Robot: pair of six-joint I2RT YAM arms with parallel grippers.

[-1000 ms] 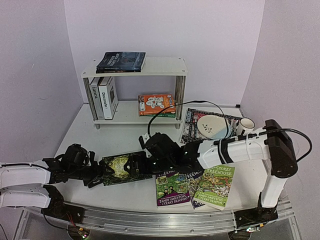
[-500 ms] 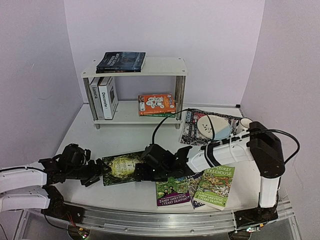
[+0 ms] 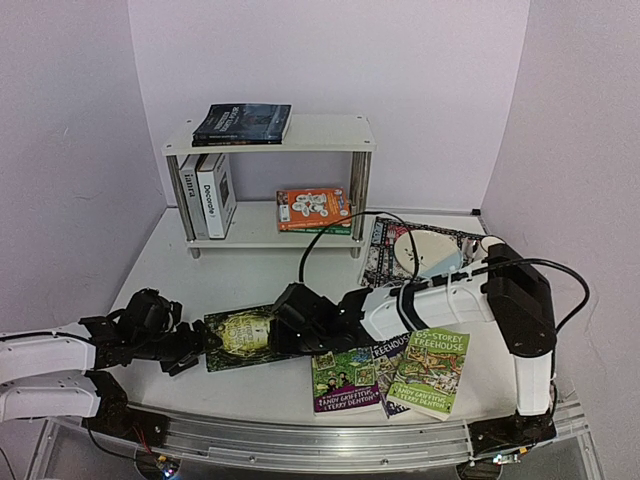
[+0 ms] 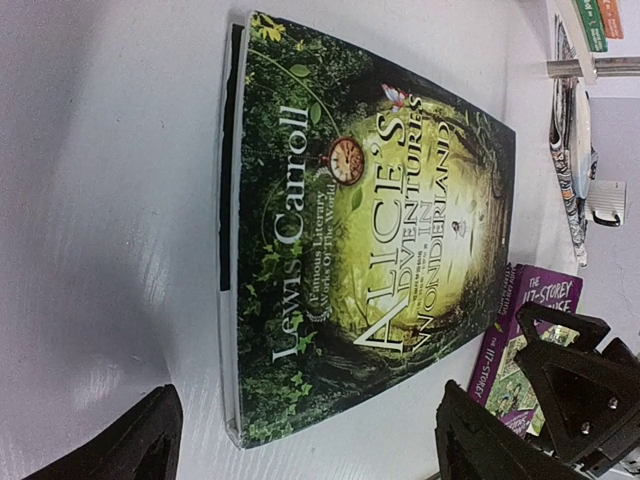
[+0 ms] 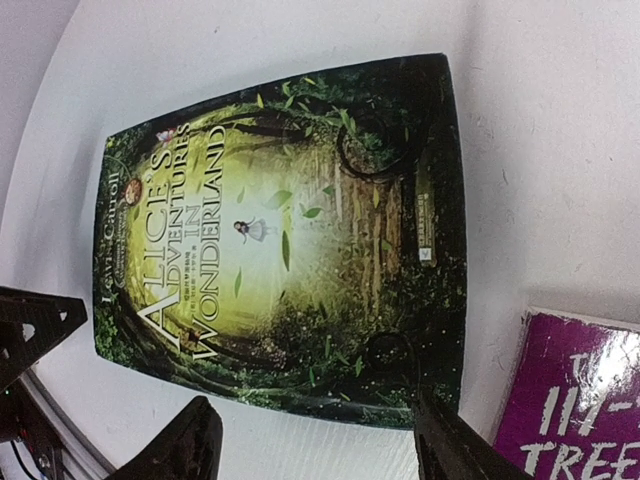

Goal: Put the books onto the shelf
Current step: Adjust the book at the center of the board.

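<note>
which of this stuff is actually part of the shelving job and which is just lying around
Part of the job: Alice book, Treehouse paperbacks, shelf, and those already shelved: dark book, white hardbacks, orange book.

Just lying about: patterned mat, plate, mug.

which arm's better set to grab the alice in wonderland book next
Probably the right. The right gripper has its open fingers along the near edge of the Alice's Adventures in Wonderland book, one fingertip over its corner. The left gripper, also open, is only level with the left edge.
</note>
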